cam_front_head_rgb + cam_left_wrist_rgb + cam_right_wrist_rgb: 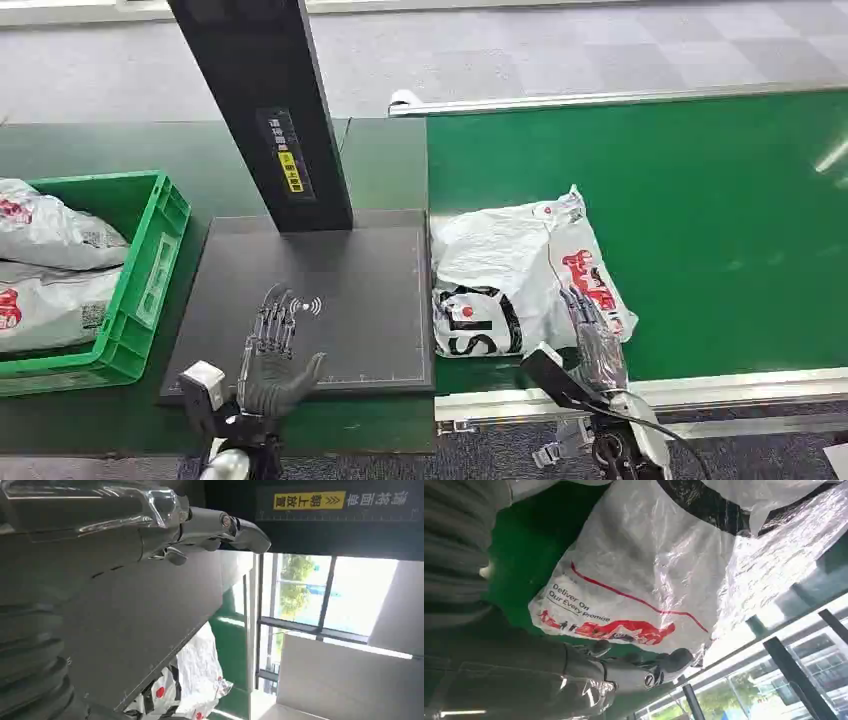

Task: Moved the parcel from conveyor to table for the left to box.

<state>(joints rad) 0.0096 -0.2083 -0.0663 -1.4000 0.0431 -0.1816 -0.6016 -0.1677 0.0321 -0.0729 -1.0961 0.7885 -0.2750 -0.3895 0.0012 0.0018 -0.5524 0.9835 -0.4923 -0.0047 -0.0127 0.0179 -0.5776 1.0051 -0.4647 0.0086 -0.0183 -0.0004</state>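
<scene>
The white parcel is lying on the green conveyor, its edge just beside the dark scanner pad. The right hand is resting at its near corner with fingers straight, gripping nothing. The left hand is hovering open-fingered over the pad, with the black post rising behind and a green crate of bagged parcels standing further left.

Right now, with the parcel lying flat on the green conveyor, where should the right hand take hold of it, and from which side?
Probably the near right edge of the parcel, where the right hand lies. The parcel is a limp, flat poly bag on the conveyor, so a side pinch on loose film suits better than a top grasp. Its left edge abuts the dark scanner plate.
</scene>
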